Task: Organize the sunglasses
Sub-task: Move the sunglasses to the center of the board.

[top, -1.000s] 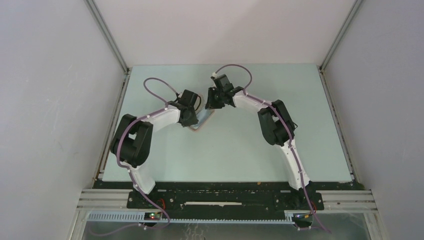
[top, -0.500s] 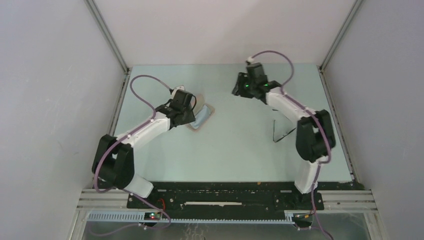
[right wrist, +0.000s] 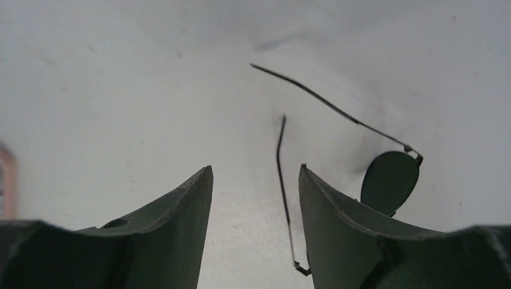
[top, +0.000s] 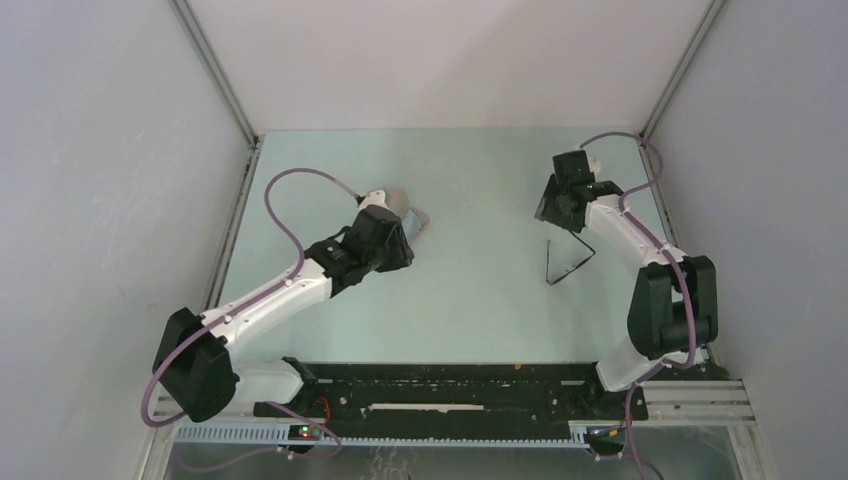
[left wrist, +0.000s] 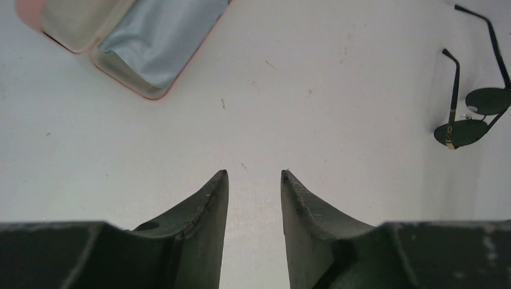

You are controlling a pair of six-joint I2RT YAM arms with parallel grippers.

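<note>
Finds the right gripper (right wrist: 255,168) spread wide and clamped on nothing, hanging close over the sunglasses (left wrist: 461,132), with one thin temple arm lying on the table (top: 470,310) under the gap, nearer the finger at the right of the wrist view (cannot tell whether frame and finger touch). Shows the second temple arm slanting away to a dark lens, half hidden behind that same finger. Places the sunglasses flat on the table with both arms unfolded, free of either gripper. Finds the left gripper (left wrist: 253,174) open too, by a moderate gap, holding nothing and pointing at bare table well to the left of the sunglasses. Puts the salmon-pink case (left wrist: 72,24) also well to the left of the sunglasses, lying open, with the grey-blue cloth (left wrist: 163,36) inside one half; from above, sees most of that case hidden under the left wrist. Against the view of half a second ago: brings the right gripper from a spot well left of and beyond the sunglasses to just past their far side, raises the left arm, with its wrist now over the case instead of beside it, and leaves the sunglasses and the case in the same spots.
</note>
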